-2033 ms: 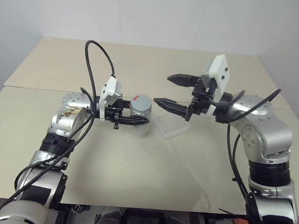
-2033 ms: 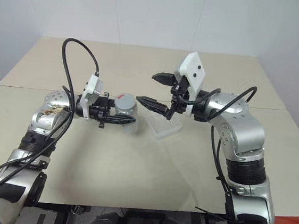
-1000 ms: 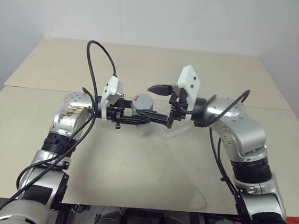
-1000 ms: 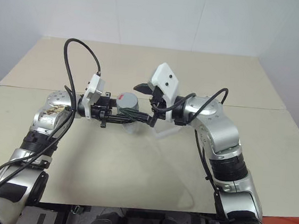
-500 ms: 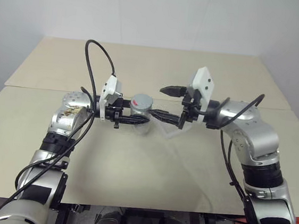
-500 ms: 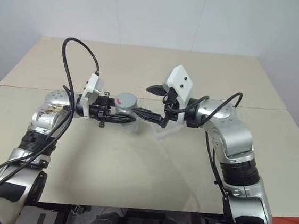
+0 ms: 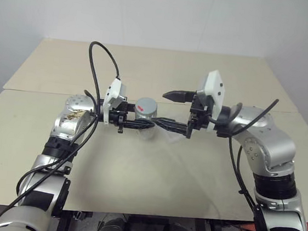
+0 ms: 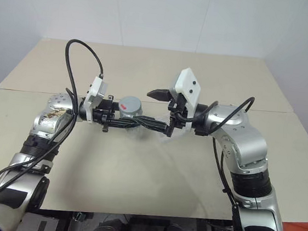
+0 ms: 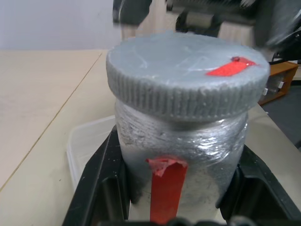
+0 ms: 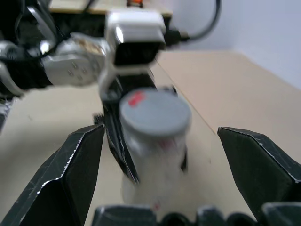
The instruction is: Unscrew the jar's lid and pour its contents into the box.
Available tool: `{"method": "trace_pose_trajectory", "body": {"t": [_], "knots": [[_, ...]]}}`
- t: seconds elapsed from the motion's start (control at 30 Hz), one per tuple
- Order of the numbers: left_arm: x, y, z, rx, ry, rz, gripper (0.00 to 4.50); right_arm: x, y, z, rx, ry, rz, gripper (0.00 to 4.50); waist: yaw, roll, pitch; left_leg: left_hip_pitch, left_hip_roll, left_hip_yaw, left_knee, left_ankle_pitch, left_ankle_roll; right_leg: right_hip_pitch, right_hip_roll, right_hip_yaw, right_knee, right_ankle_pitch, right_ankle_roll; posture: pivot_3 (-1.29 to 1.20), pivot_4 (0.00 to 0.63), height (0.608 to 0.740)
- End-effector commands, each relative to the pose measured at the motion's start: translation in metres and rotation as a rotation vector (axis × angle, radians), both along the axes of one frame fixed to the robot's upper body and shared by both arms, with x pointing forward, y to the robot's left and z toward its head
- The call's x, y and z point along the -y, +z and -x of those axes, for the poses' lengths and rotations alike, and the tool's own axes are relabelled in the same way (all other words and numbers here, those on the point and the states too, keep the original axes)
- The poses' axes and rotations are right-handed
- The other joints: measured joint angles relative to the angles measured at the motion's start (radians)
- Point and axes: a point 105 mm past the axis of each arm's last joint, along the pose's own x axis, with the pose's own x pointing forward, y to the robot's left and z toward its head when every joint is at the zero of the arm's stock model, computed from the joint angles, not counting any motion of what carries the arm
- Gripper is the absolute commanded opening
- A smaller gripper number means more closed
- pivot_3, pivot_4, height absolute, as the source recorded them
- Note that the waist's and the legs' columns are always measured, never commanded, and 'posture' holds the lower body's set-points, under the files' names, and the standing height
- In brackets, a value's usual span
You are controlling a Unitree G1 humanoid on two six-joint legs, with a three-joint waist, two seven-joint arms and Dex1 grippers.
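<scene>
Jar (image 9: 181, 141): a small silver-grey cylinder with a crinkled, foil-like wall. A vertical red stripe (image 9: 165, 188) runs down its side, with a ragged upper end. No writing or brand can be read on it. It is held upright above the bench (image 7: 153, 176), near the bench's middle, clamped at its lower body between the two black fingers (image 9: 96, 183) of the left tool (image 7: 140, 124), which is closed on it from the robot's left.

Lid (image 9: 188, 77): a round, flat grey cap with a ribbed edge, slightly wider than the jar body, seated on the jar. A small red mark (image 9: 229, 68) is seen near one edge of its top. No lettering is seen.

Box (image 9: 89, 141): a shallow tray of clear plastic, resting on the bench just behind and below the jar in the left wrist view; partly hidden by the tools in the head views.

Right tool (image 7: 174, 109): jaws spread wide, pointed level toward the jar from the robot's right, one finger (image 7: 176, 95) toward the back and one toward the front, at about the same height. The jar is seen between the two fingers in the right wrist view, short of them; nothing is held.

Contents: not discernible.
</scene>
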Motion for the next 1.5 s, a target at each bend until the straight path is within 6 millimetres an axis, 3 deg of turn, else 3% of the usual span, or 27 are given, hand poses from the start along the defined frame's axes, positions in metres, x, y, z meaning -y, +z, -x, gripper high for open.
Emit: {"method": "trace_pose_trajectory", "body": {"t": [0.03,0.37,0.93,1.03,1.13,1.17,1.37,1.5], "knots": [[0.002,0.012,0.0,0.056,-0.014,0.006,1.93,-0.009,0.012,0.004,0.032,0.005,-0.004,4.47,0.0,0.0,0.0,0.0,0.0,0.0,0.0,0.0,0.0,0.0,0.0,0.0,0.0,0.0,0.0,0.0,0.15,0.74],[0.003,0.011,0.002,0.061,-0.016,0.004,1.93,-0.03,0.006,-0.002,0.01,-0.009,0.05,4.47,0.001,0.0,0.0,0.0,0.0,0.0,0.0,0.0,0.0,0.0,0.0,0.0,0.0,0.0,0.0,0.0,0.15,0.74],[0.002,0.011,0.003,0.061,-0.013,0.009,1.93,-0.032,0.005,-0.007,-0.008,-0.01,0.058,4.47,0.0,0.0,0.0,0.0,0.0,0.0,0.0,0.0,0.0,0.0,0.0,0.0,0.0,0.0,0.0,0.0,0.15,0.74],[0.002,0.01,0.003,0.06,-0.014,0.008,1.93,-0.032,0.004,-0.008,-0.013,-0.011,0.059,3.87,0.0,0.0,0.0,0.0,0.0,0.0,0.0,0.0,0.0,0.0,0.0,0.0,0.0,0.0,0.0,0.0,0.15,0.74],[0.002,0.01,0.003,0.059,-0.014,0.008,1.93,-0.032,0.004,-0.009,-0.015,-0.015,0.058,2.87,0.0,0.0,0.0,0.0,0.0,0.0,0.0,0.0,0.0,0.0,0.0,0.0,0.0,0.0,0.0,0.0,0.15,0.74],[0.002,0.01,0.003,0.059,-0.014,0.008,1.93,-0.032,0.005,-0.009,-0.015,-0.018,0.056,2.76,-0.001,0.0,0.0,0.0,0.0,0.0,0.0,0.0,0.0,0.0,0.0,0.0,0.0,0.0,0.0,0.0,0.15,0.74],[0.001,0.006,0.005,0.048,-0.013,0.002,1.93,-0.029,0.011,-0.013,-0.003,-0.041,0.04,2.76,-0.001,0.0,0.0,0.0,0.0,0.0,0.0,0.0,0.0,0.0,0.0,0.0,0.0,0.0,0.0,0.0,0.15,0.74],[0.0,-0.006,0.01,0.023,-0.029,-0.036,1.93,-0.013,0.027,-0.019,-0.002,-0.067,0.006,2.76,-0.001,0.0,0.0,0.0,0.0,0.0,0.0,0.0,0.0,0.0,0.0,0.0,0.0,0.0,0.0,0.0,0.15,0.74]]}}
